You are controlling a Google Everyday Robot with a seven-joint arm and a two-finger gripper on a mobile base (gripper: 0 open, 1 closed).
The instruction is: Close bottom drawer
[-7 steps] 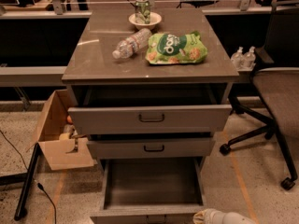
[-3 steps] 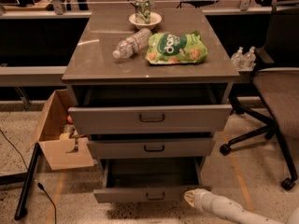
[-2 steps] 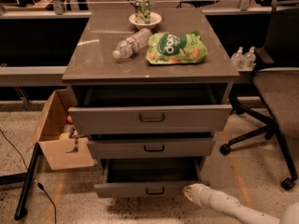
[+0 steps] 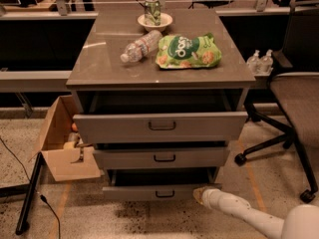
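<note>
The bottom drawer (image 4: 149,192) is the lowest of three grey-brown drawers, with a low flat front and a small dark pull handle (image 4: 165,194). It stands only slightly out, with a dark gap above its front. The middle drawer (image 4: 159,158) and the tall top drawer (image 4: 159,126) also stand partly open. My gripper (image 4: 201,194) is at the end of a white arm (image 4: 244,216) coming from the lower right. Its tip rests against the right end of the bottom drawer's front.
On the cabinet top lie a green snack bag (image 4: 188,50), a plastic bottle (image 4: 140,46) and a can in a white bowl (image 4: 154,20). An open cardboard box (image 4: 62,143) sits left of the cabinet. An office chair (image 4: 294,98) stands to the right.
The bottom drawer was pulled far out and has slid back in until only a little sticks out. My arm has moved forward with its front.
</note>
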